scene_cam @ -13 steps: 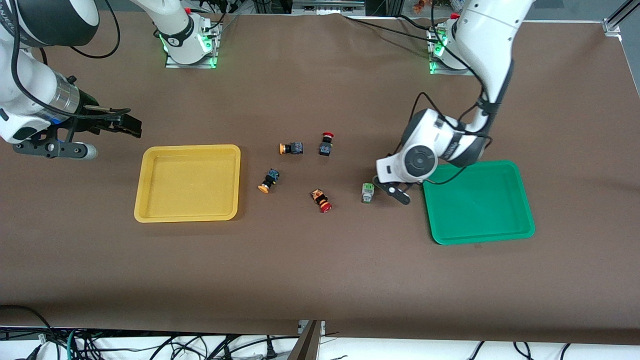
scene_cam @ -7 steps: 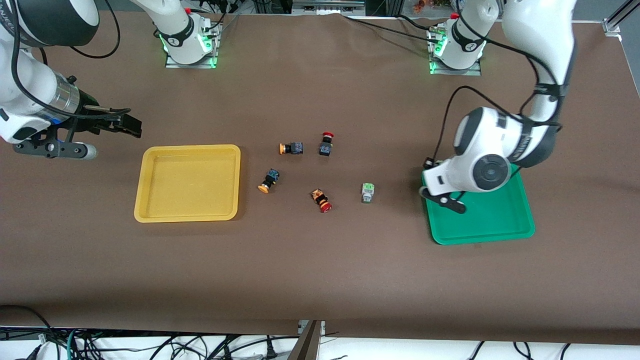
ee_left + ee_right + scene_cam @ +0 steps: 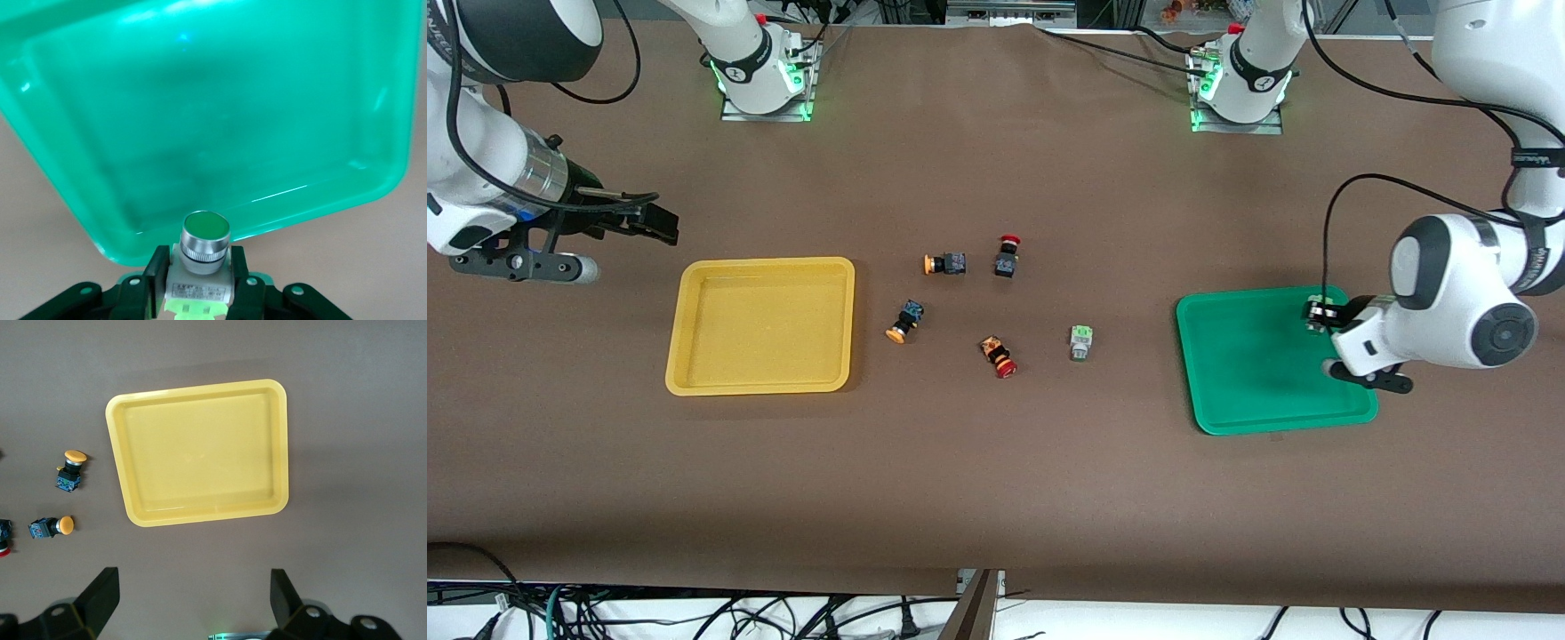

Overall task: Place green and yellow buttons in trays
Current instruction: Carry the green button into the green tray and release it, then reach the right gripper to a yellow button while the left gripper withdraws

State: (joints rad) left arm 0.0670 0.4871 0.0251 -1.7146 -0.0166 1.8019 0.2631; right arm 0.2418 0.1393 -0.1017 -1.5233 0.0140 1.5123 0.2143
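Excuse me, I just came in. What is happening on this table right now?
The left gripper holds a green button over the green tray, not yet released. The right gripper waits open near the yellow tray, which is empty. On the table between the trays lie another green button, two yellow buttons and two red ones.

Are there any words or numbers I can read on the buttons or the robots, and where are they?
Held green button, in the left claw over the green tray: a small printed label on its grey body, too blurred to read.
Right arm, top corner of the front view: white letters on its dark shell, cut off at the edge, not readable.
Left arm: small white print on a black band, too small to read.
Nothing else carries text.
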